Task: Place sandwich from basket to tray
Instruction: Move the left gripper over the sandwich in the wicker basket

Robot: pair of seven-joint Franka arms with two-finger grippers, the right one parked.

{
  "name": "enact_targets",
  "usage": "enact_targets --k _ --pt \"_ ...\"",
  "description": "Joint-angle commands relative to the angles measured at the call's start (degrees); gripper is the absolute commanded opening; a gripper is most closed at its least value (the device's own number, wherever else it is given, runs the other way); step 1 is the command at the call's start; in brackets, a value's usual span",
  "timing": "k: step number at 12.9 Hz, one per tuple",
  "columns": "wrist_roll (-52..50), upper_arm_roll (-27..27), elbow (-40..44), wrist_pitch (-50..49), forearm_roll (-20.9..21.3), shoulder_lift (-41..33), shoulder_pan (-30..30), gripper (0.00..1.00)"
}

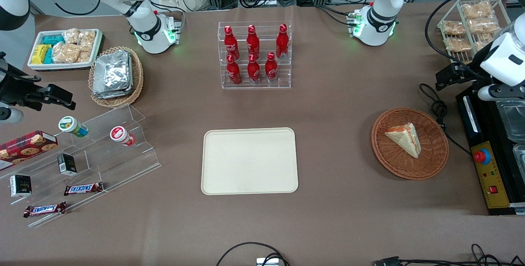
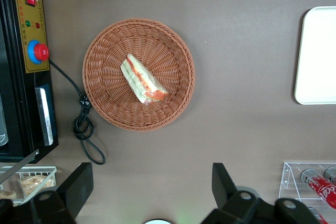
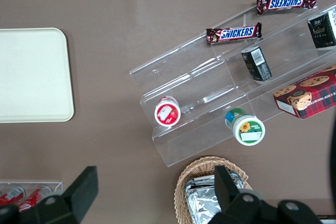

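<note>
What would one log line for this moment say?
sandwich: in basket | tray: bare | gripper: open, above basket

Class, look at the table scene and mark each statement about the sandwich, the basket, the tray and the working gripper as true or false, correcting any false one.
1. The sandwich lies in the basket. True.
2. The tray already holds a foil pack. False: nothing lies on it.
3. The gripper is shut on the sandwich. False: its fingers are spread open, with the sandwich lying apart from them in the basket.
4. The basket lies toward the working arm's end of the table from the tray. True.
5. The rack of red bottles stands nearer to the front camera than the tray. False: it stands farther from it.
</note>
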Motion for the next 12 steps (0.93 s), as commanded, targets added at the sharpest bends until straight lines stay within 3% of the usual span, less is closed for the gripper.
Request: enact_targets --k 1,7,12 --pt "-1.1 0.0 1.7 -0.7 -0.7 0.7 -0.4 1.00" --pt "-6.8 0.4 -3.1 1.4 1.1 1.5 0.1 1.00" --pt "-24.4 0.1 -20.0 17.2 1.2 -1.7 -0.2 1.00"
